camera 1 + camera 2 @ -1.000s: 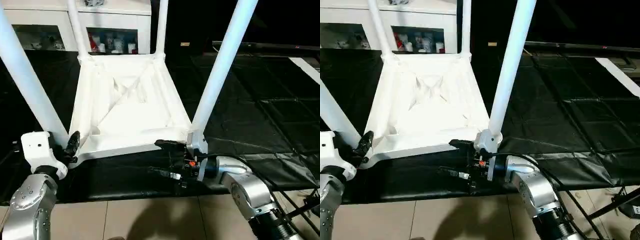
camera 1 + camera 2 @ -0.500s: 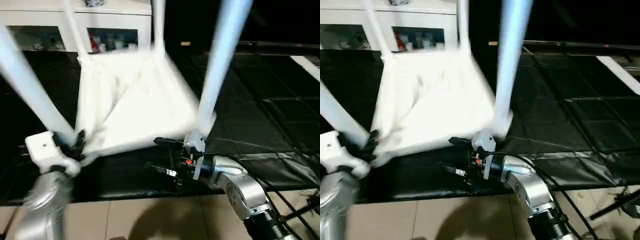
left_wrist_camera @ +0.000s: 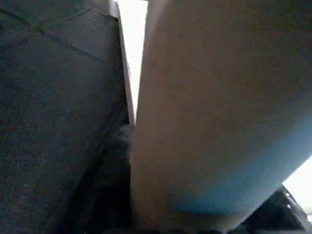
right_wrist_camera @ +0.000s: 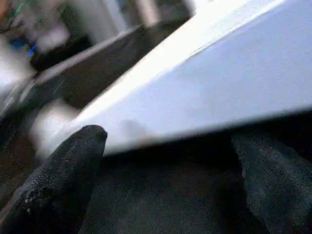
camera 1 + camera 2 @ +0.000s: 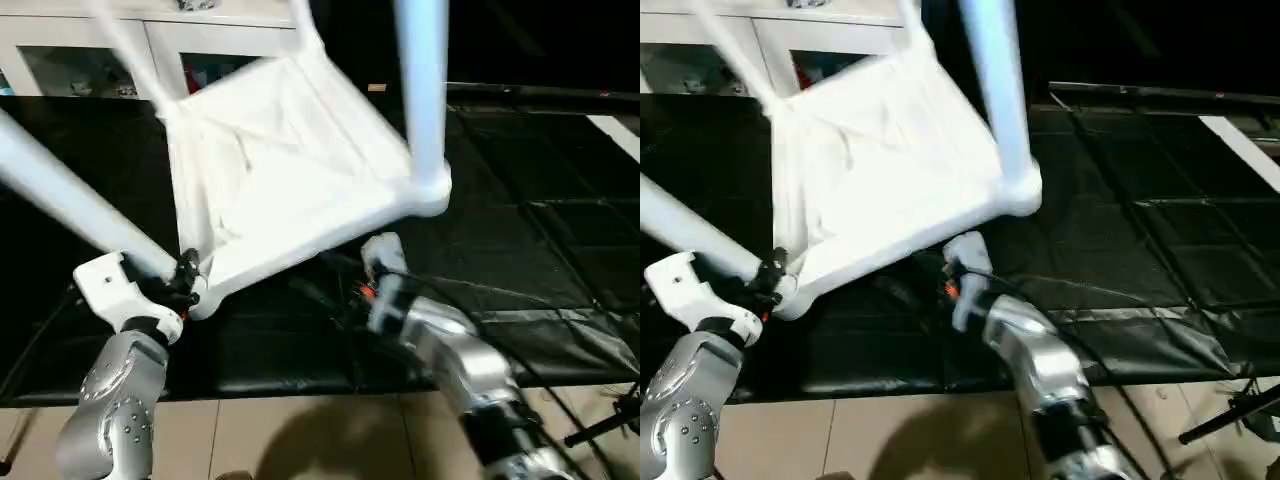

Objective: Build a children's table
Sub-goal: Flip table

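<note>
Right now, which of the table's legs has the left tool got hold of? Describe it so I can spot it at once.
Find the upturned white table top tilted above the black mat. At its near corner on the robot's left, one leg slants up and away towards the picture's left edge. Unlike the upright leg at the right corner, its base sits in the left tool.

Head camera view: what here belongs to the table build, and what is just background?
Part of the job:
- children's table, upside down and tilted, legs fitted
- left pincer, closed on the near left corner
- right pincer, open under the raised edge

Just lying about:
- white cabinet with glass doors
- black floor mats
- cables
</note>
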